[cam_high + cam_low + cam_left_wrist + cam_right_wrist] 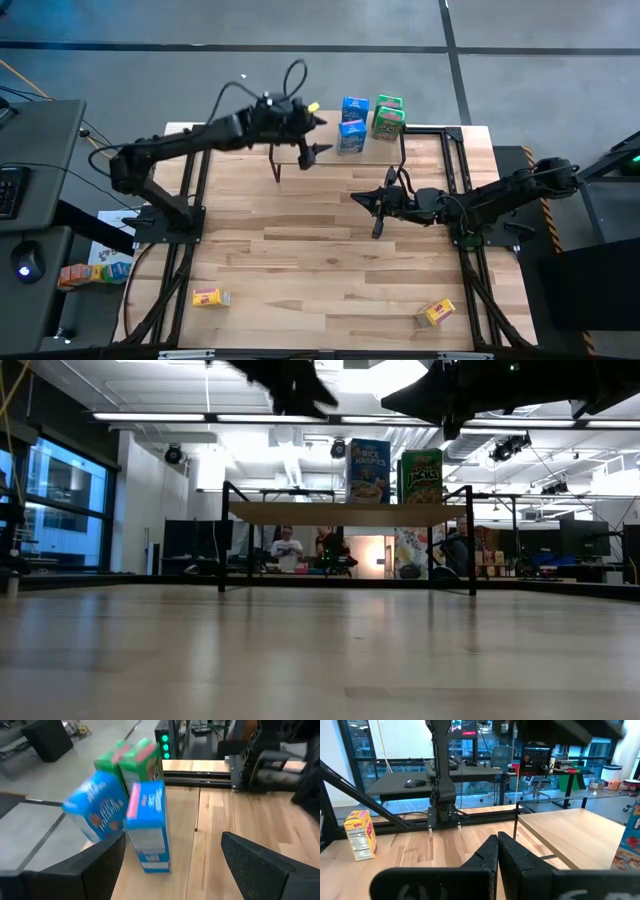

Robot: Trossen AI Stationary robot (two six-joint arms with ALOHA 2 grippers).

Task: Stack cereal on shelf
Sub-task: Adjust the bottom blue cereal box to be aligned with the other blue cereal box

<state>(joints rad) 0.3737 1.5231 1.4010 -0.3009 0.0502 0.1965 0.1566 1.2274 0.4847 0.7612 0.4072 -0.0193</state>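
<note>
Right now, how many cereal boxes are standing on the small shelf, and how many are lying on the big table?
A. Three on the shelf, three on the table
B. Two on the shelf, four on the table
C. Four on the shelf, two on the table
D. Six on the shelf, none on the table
C: the high view shows two blue boxes and two green boxes on the shelf, and two yellow boxes on the table.

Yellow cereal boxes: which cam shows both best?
High view: both yellow boxes lie on the tabletop's near side, one left, one right. Right wrist view shows one. Low and left wrist views show neither.
</note>
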